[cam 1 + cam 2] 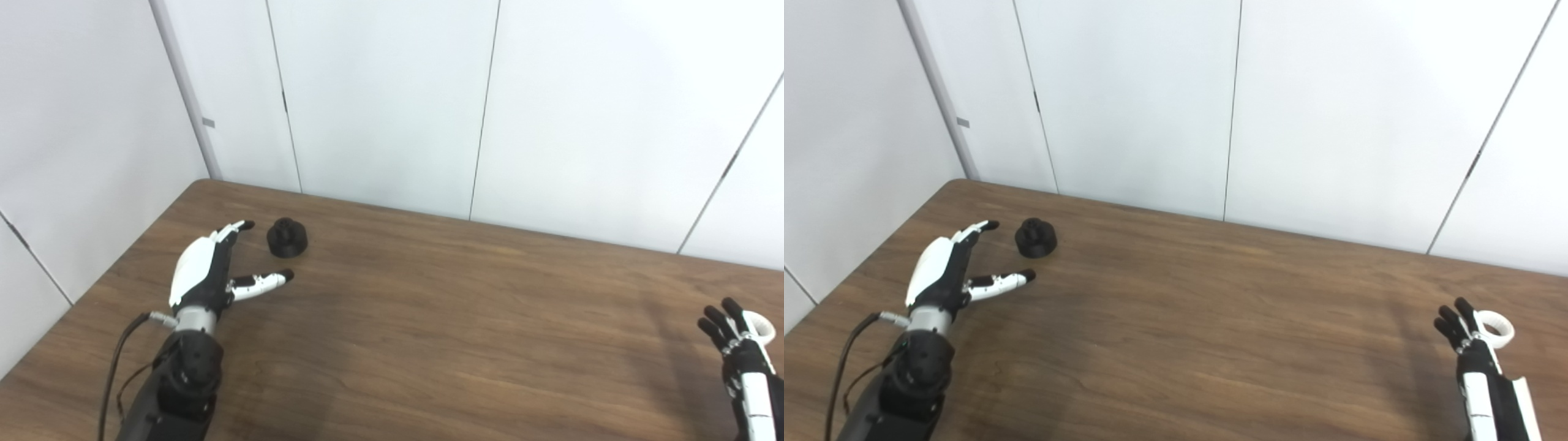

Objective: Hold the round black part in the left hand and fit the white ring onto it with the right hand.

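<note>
Round black part (pixel 287 237) sat on table (pixel 429 306), far-left corner, not gripped. Left hand (pixel 205 269) spread wide, empty, just beside it. White ring (pixel 1496 329) seen behind right hand (pixel 1470 343) fingers; grip can't be told.

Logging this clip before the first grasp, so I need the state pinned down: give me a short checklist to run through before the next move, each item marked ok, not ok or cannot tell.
1. Left hand open, ready to grasp: ok, fingers and thumb spread, holding nothing.
2. Round black part free to take: ok, it sits on the table just beyond the left hand, untouched.
3. Black part upright, narrow end up: ok.
4. White ring located: ok, at the right hand, near the right edge of the view.
5. Ring held by the right hand: cannot tell; it lies right against the fingers, grip unclear.
6. Ring fitted on the part: not ok, they are far apart.
</note>
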### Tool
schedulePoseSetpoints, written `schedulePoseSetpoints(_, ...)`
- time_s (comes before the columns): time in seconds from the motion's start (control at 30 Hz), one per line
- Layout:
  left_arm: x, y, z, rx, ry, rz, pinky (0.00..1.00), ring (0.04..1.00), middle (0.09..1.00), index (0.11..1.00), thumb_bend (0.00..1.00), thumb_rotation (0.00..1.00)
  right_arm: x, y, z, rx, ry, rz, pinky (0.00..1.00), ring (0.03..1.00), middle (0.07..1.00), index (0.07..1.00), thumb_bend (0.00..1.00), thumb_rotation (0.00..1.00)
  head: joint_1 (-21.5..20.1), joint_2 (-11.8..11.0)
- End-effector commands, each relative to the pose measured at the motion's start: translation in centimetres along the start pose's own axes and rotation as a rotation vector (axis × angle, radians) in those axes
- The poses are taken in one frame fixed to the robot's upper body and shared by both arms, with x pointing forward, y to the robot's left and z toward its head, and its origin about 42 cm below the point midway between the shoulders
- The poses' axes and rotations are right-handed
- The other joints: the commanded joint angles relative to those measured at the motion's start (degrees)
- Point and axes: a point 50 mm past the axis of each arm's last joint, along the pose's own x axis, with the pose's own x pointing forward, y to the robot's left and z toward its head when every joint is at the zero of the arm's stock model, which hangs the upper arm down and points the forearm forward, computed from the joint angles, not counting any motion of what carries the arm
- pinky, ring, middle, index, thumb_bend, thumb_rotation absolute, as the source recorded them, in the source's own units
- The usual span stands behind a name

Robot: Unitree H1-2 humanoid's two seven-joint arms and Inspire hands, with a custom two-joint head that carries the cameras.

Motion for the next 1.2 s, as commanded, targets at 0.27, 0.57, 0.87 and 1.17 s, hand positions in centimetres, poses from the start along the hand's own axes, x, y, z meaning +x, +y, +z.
schedulePoseSetpoints(0.27, 5.7, 1.6, 1.6, 0.073, 0.018, 0.041, 1.00, 0.978, 0.932, 0.857, 0.96, 0.33, -5.1, 0.8, -4.4, 0.024, 0.193, -0.013, 0.97, 0.903, 0.918, 0.950, 0.52, 1.00, -0.2, 0.4)
schedulePoseSetpoints(0.57, 8.5, 1.2, 1.8, 0.126, 0.078, 0.017, 1.00, 0.986, 0.937, 0.852, 0.99, 0.36, -5.2, 0.9, -4.4, 0.010, 0.185, -0.016, 0.96, 0.891, 0.906, 0.941, 0.55, 1.00, -0.5, 0.5)
schedulePoseSetpoints(0.87, 10.8, 1.0, 2.1, 0.173, 0.101, -0.008, 1.00, 0.994, 0.943, 0.835, 0.99, 0.34, -5.3, 1.0, -4.3, -0.005, 0.188, -0.025, 0.97, 0.886, 0.902, 0.935, 0.55, 1.00, -0.9, 0.7)
schedulePoseSetpoints(1.17, 12.3, 0.5, 2.6, 0.205, 0.106, -0.027, 1.00, 0.991, 0.933, 0.820, 1.00, 0.37, -5.5, 1.1, -4.1, -0.009, 0.190, -0.031, 0.97, 0.882, 0.898, 0.931, 0.55, 1.00, -1.3, 0.8)
